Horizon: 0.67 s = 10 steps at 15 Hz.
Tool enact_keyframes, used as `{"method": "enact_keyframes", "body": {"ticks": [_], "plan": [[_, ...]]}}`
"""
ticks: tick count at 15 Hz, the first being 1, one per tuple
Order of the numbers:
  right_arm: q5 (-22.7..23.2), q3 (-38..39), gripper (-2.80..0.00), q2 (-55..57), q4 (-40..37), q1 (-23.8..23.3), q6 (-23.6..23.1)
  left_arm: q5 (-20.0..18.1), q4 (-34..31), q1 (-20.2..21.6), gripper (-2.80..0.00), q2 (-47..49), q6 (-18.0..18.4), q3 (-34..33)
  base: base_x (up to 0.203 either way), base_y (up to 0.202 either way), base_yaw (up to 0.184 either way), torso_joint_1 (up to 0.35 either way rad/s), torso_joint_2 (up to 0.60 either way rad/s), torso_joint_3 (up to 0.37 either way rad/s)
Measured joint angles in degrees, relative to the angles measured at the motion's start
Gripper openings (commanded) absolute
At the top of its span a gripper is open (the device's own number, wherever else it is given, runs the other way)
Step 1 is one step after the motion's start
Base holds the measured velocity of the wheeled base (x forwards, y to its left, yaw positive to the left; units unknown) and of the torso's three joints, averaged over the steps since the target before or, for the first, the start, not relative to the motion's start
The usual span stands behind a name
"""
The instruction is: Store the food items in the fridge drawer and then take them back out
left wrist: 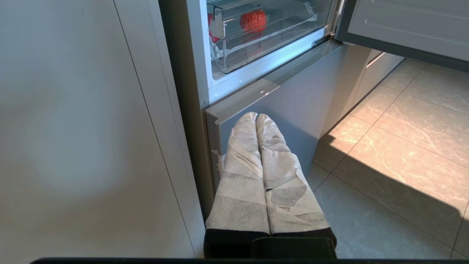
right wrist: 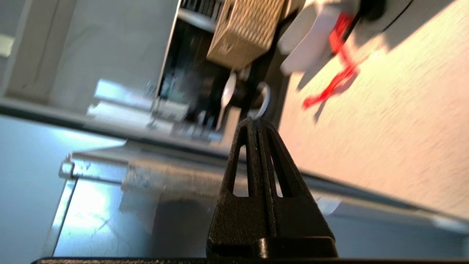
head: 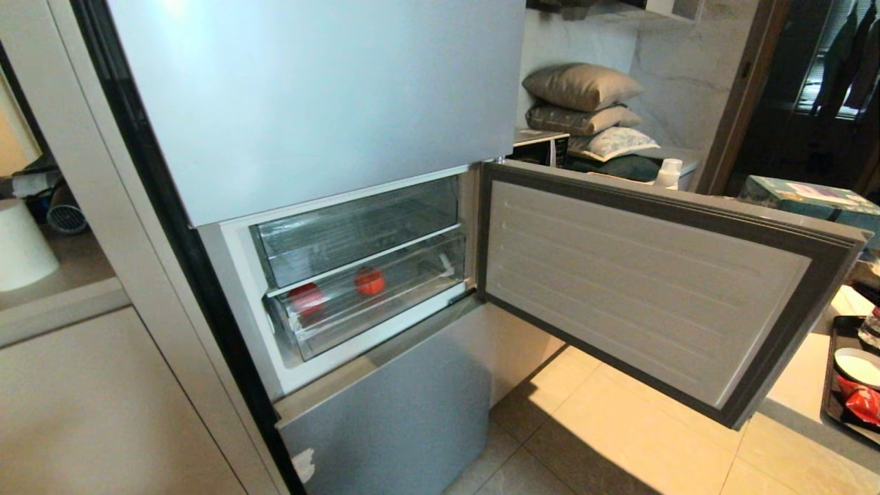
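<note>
In the head view, the tall grey fridge (head: 309, 89) is standing with its middle compartment door (head: 646, 275) swinging wide open to the right, showing its pale ribbed inner panel. Inside the compartment two clear plastic bins are sitting one above the other. The lower one, the wide shallow clear fridge drawer (head: 385, 302), is sitting pushed in and is holding both food items: the round glossy red item (head: 369, 280) is lying near the middle, and the more irregular glossy red item (head: 306, 298) is lying to its left, apart from it. The upper clear bin (head: 357, 234) is showing nothing inside. Behind the door, a pile of grey and patterned cushions (head: 584, 103) is resting on a ledge. At the far right edge, a dark tray (head: 833, 385) with a white dish and a red packet is lying on a pale table (head: 797, 385). Neither arm is showing here.

In the left wrist view, the left gripper (left wrist: 256, 116), its fingers wrapped in pale cloth tape, is hanging low before the closed grey bottom drawer front (left wrist: 293, 99) of the fridge, its jaws pressing together on nothing. Above it, the clear drawer is showing the round red item and, at the edge behind a pale label, a sliver of the other.

In the right wrist view, the black right gripper (right wrist: 257, 121) is pointing over the top edge of the open door, jaws closing flat against each other and gripping nothing. Beyond is a blurred table with a red strip on it.
</note>
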State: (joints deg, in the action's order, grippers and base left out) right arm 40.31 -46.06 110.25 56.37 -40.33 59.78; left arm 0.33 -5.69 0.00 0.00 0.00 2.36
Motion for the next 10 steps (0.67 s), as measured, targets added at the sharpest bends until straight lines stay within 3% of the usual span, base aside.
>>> {"method": "enact_keyframes", "body": {"ticks": [10], "plan": [[9.97,4.88,-2.80,-4.16,-3.26,3.15,-0.02,0.00,0.00,0.00,-2.80,0.00,0.00,0.00,0.000,0.000,0.000,0.000,0.00,0.000]]}}
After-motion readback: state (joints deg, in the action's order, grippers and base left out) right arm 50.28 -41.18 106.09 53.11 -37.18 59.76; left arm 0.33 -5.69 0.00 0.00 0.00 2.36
